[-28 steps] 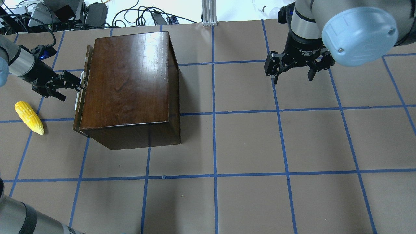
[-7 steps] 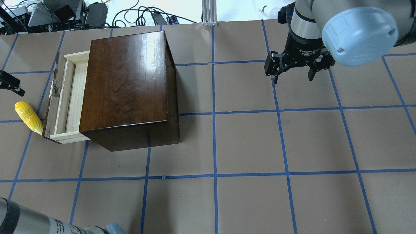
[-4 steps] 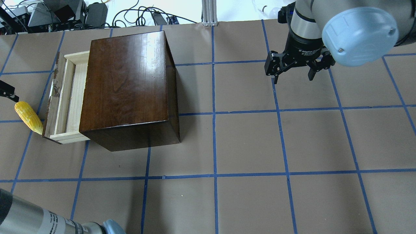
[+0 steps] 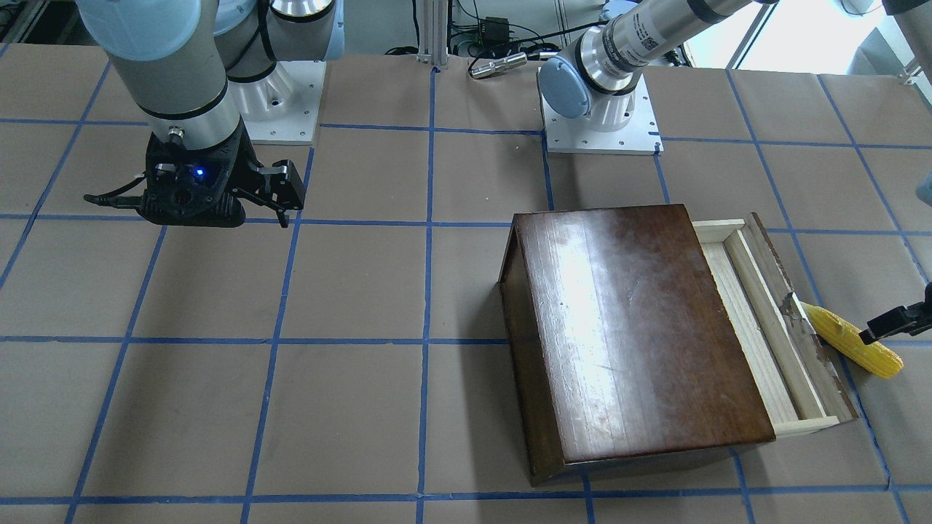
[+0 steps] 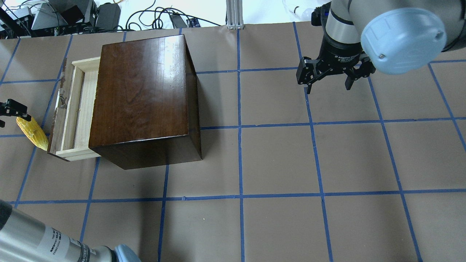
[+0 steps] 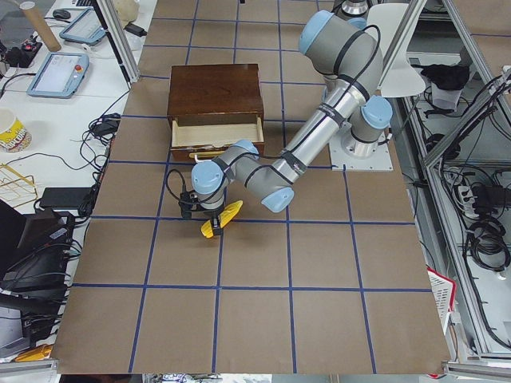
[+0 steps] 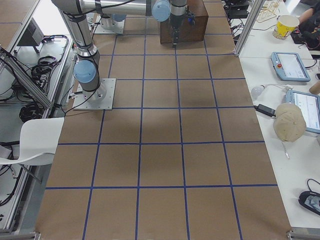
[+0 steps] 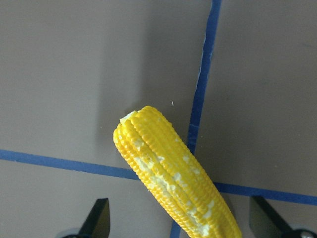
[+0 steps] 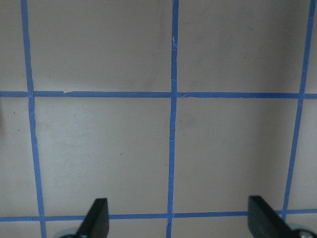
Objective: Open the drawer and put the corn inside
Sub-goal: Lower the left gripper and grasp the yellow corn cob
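Observation:
The dark-brown wooden box (image 5: 142,98) stands at the table's left, and its pale drawer (image 5: 74,109) is pulled out to the left and holds nothing. The drawer also shows in the front-facing view (image 4: 757,327). The yellow corn (image 5: 35,134) lies on the table, right beside the drawer's chipped front panel (image 4: 804,327). My left gripper (image 5: 9,116) is open over the corn's thick end. In the left wrist view its fingers (image 8: 99,220) stand on either side of the corn (image 8: 168,168) without touching it. My right gripper (image 5: 327,87) is open and empty, far to the right.
The table is brown paper with a grid of blue tape lines (image 5: 240,127). Cables and electronics (image 5: 54,14) lie beyond the far edge. My left arm's forearm (image 5: 40,243) crosses the near left corner. The right wrist view shows only bare table (image 9: 173,124).
The drawer, shut 3.8 s ago with my left gripper at its handle, now stands open. My left gripper has let go and moved left, then towards the corn's thick end.

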